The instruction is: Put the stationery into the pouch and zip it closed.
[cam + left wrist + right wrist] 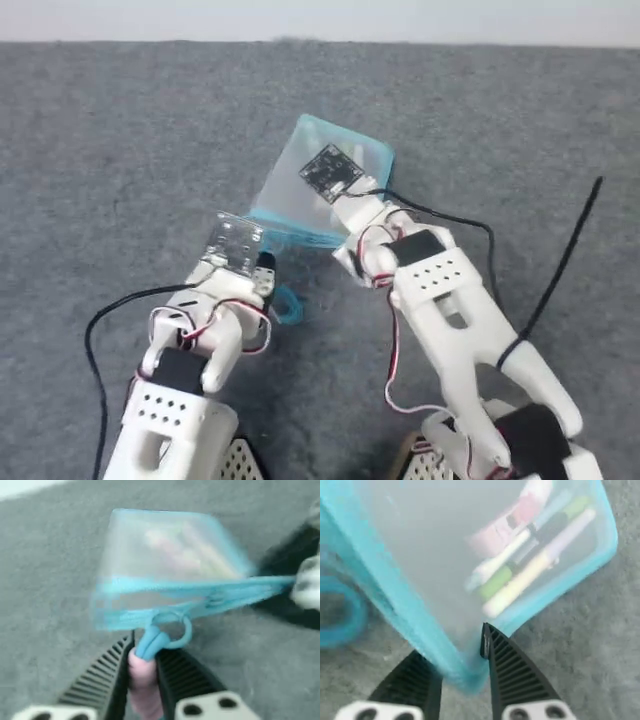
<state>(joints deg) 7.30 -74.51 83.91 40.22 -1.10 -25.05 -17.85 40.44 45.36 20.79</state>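
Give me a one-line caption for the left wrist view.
Left gripper shut on the blue zipper pull of the translucent pouch, stationery inside.

Surface: the table is covered by a grey, coarse felt-like mat | Backdrop: a plain pale wall strip is seen along the far edge | Light: evenly spread

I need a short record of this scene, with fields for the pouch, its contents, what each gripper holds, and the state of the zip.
pouch: translucent with blue edges, between the two grippers, over the grey table
contents: pens and markers inside the pouch
left gripper: shut on the blue zip pull
right gripper: shut on the pouch's edge near a corner
zip: cannot tell how far it is closed
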